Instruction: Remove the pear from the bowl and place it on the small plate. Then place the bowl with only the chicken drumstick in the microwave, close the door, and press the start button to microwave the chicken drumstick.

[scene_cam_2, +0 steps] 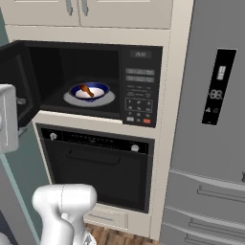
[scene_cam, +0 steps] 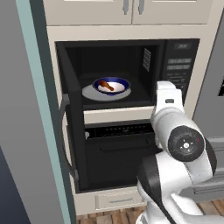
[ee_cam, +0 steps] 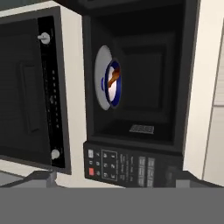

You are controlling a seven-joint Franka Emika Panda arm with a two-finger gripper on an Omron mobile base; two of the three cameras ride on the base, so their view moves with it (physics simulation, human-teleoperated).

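The microwave (scene_cam_2: 95, 81) has a matt black casing, and its keypad panel (scene_cam_2: 139, 91) looks like smooth dark plastic. Its open door (scene_cam: 70, 131) is black with a dull grey handle. Inside, the bowl (scene_cam: 111, 85) shows a glossy dark blue outside and a smooth white inside, like glazed ceramic, and it sits on a pale, smooth turntable (scene_cam: 89, 93). The chicken drumstick (scene_cam: 105, 85) has a reddish-brown, slightly shiny skin. The oven (scene_cam_2: 95, 167) below has dark glass and metallic knobs. The refrigerator (scene_cam_2: 210, 119) looks like brushed grey metal. The cabinets (scene_cam_2: 119, 12) are matt cream, and the floor (scene_cam: 118, 216) is wood.
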